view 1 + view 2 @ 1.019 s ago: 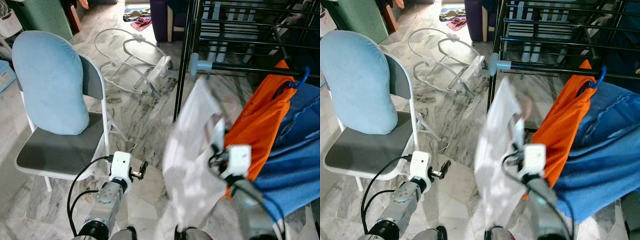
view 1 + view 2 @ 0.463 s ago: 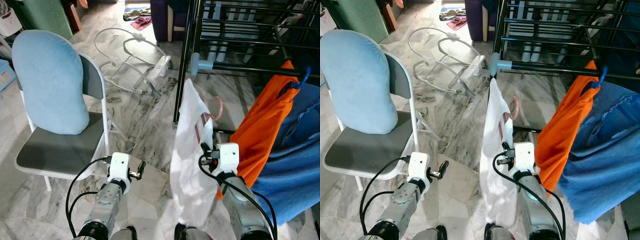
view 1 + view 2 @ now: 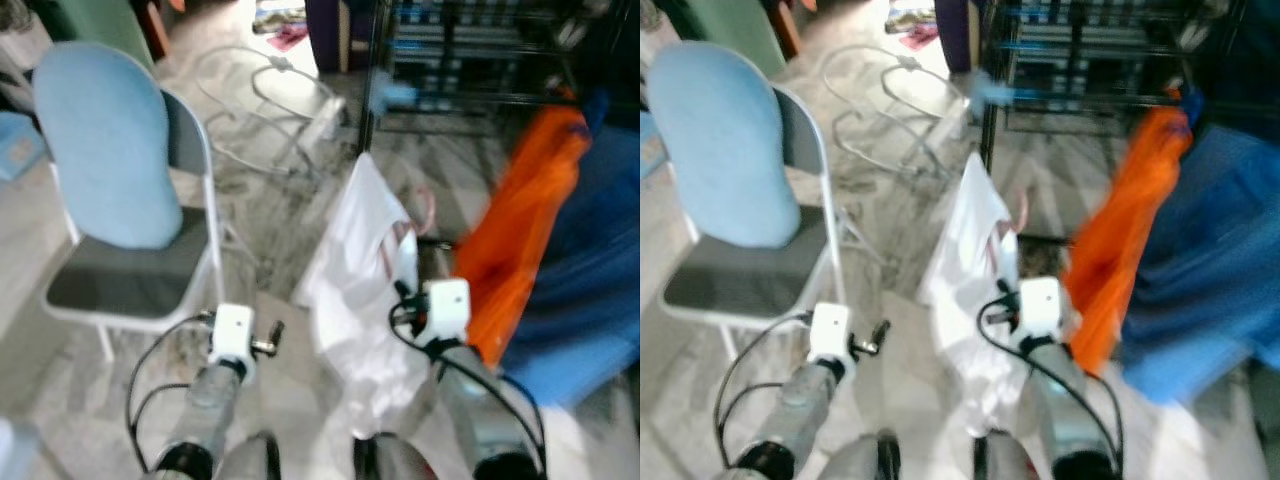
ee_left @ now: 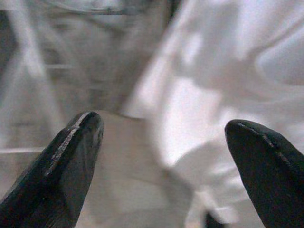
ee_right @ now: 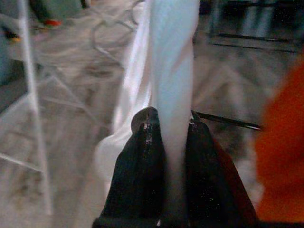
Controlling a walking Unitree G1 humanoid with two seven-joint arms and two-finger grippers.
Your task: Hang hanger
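**White shirt held up near the rack**

Right gripper [image 5: 167, 124] pinched tight on white shirt [image 3: 365, 260], with pink hanger [image 3: 428, 208] peeking out at its 1 o'clock. Orange cloth [image 3: 520, 215] just beside, at 3 o'clock. Left gripper [image 4: 164, 156] spread wide, holding nothing, low near chair [image 3: 140, 280].

Chair [image 3: 130, 290] on the left, drying rack [image 3: 470, 60] behind on the right.
A garment [image 3: 365, 270] hangs between them, other clothes [image 3: 520, 230] to its right.

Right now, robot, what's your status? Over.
Right gripper shut on white garment, pink hanger in it. Left gripper open, idle. Rack ahead; orange cloth hangs close beside.
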